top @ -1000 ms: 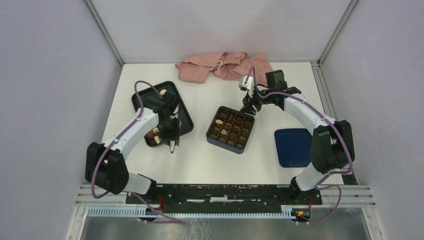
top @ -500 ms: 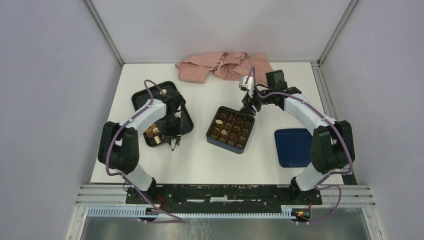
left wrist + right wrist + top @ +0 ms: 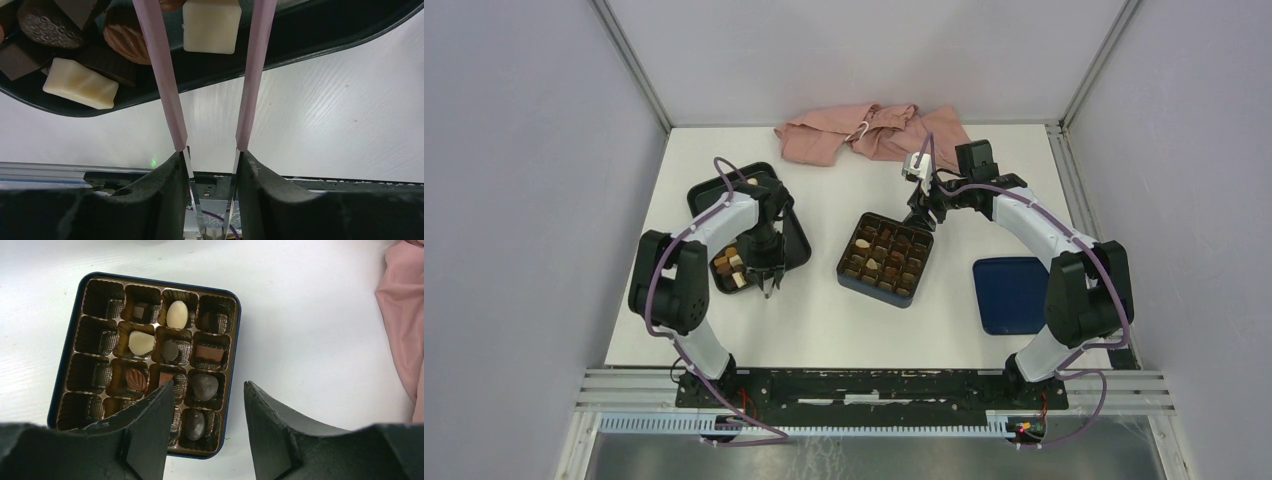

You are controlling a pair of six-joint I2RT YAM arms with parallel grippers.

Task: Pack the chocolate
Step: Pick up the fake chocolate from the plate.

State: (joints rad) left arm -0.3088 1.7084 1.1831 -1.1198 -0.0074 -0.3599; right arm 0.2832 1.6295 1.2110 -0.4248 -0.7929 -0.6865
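The chocolate [image 3: 730, 268] lies in two places. A loose heap of dark, light brown and cream pieces sits at the near end of a black tray [image 3: 796, 246] on the left of the bench [image 3: 844, 320]. In the left wrist view a cream square [image 3: 210, 29], a second cream piece [image 3: 80, 90], a ribbed brown round [image 3: 125, 36] and a dark dimpled round [image 3: 49, 24] rest inside the tray's rim [image 3: 310, 37]. The other pieces sit one to a cell in the brown gridded insert of a dark blue box [image 3: 886, 258] at the middle of the bench: a cream oval [image 3: 177, 314], a cream lump [image 3: 141, 342], a ribbed brown one [image 3: 136, 380] and several dark ones, while the column of cells [image 3: 95, 335] at the left of the right wrist view is bare.

The left jaws hang over the tray's near rim, part open, their thin pinkish fingers [image 3: 167, 95] apart with bench, tray and the cream square showing between them, gripping nothing; the tips run out of the frame. The right jaws hover above the box's far right corner, their black fingers [image 3: 150, 430] well apart and holding nothing.

A dark blue lid [image 3: 1009, 295] lies flat to the right of the box, apart from it. A crumpled pink cloth [image 3: 864, 135] lies along the far edge of the bench
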